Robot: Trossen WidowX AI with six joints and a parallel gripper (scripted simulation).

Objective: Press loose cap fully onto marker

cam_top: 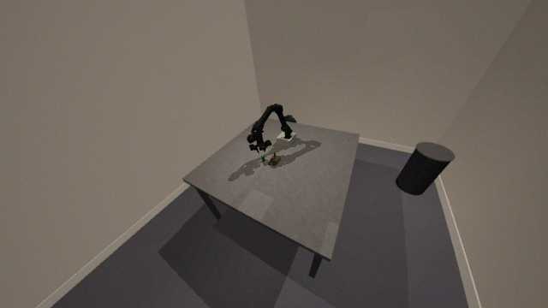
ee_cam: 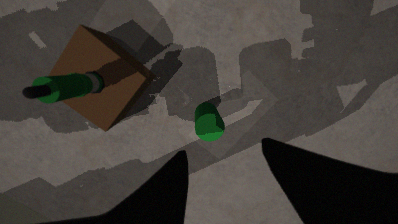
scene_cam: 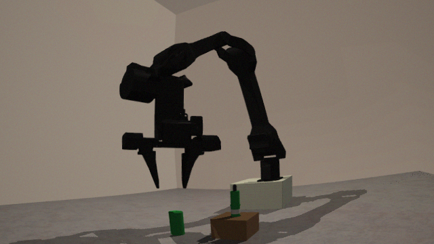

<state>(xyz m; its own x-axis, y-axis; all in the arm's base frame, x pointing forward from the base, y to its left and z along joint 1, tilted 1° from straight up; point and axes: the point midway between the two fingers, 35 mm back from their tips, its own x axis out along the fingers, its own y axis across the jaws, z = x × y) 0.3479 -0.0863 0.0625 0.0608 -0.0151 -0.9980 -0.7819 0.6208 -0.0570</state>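
The black parallel-jaw gripper (scene_cam: 171, 187) is hovering above the small green cylindrical cap (scene_cam: 176, 222), its fingers (scene_cam: 151, 167) parted and gripping nothing.

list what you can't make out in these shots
- Top view: cap, marker and block are too small for detail.
- Wrist view: the fingers are cut off by the bottom edge; the hand's body is out of frame.
- Exterior view: the block hides the marker's lower end.
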